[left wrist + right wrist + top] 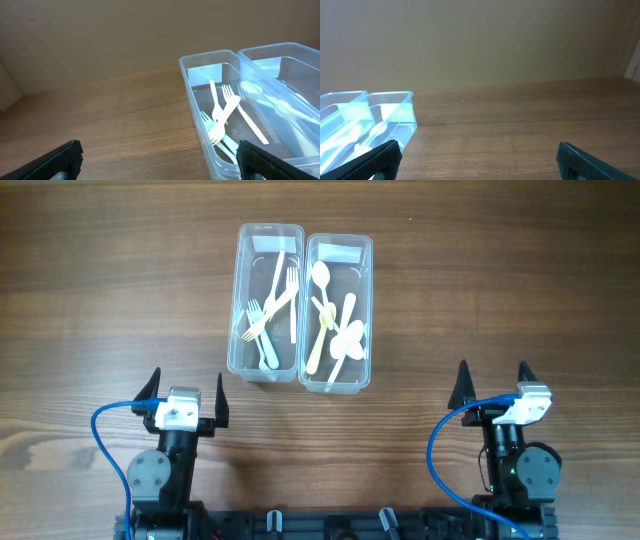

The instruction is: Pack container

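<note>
On a brown wooden worktop, a clear rectangular plastic container of pale plastic forks is sitting beside a matching container of pale spoons. I am holding left end effector and right end effector wide open, empty. Both kinds, light and slippery, are probably wanting mid-handle pinches.

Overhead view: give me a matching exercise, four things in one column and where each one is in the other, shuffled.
Things
1. forks
2. spoons
3. left gripper
4. right gripper

Places
A. open, over the table, on the spoons' side
B. inside the left container
C. open, over the table, on the forks' side
D. inside the right container

Pairs: 1-B, 2-D, 3-C, 4-A
</note>
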`<state>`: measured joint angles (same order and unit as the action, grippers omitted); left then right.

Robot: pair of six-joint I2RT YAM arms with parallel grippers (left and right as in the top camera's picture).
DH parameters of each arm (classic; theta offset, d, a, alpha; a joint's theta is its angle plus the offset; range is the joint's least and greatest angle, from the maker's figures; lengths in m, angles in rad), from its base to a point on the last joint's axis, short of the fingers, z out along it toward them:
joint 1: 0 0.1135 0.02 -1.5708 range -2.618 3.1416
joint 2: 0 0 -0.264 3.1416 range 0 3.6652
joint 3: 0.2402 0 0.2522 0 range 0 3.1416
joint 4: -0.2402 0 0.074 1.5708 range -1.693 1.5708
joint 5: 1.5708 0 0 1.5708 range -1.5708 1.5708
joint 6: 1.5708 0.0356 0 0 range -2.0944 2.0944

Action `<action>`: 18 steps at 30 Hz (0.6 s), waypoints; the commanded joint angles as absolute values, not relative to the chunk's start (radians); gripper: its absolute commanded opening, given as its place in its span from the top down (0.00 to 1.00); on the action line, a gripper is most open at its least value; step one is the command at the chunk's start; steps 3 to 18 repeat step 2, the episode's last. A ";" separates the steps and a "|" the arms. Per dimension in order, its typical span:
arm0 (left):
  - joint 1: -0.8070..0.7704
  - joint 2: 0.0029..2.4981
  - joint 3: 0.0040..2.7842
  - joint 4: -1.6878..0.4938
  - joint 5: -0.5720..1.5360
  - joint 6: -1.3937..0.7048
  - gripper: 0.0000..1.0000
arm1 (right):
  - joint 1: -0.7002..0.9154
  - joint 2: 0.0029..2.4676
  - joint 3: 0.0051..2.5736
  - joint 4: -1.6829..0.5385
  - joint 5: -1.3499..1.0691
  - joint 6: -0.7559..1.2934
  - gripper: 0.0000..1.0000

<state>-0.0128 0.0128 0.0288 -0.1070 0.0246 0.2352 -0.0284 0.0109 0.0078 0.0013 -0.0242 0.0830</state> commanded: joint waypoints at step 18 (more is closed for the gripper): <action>-0.006 0.004 0.020 -0.104 0.029 0.258 0.00 | -0.032 0.005 0.005 0.008 -0.007 0.097 0.00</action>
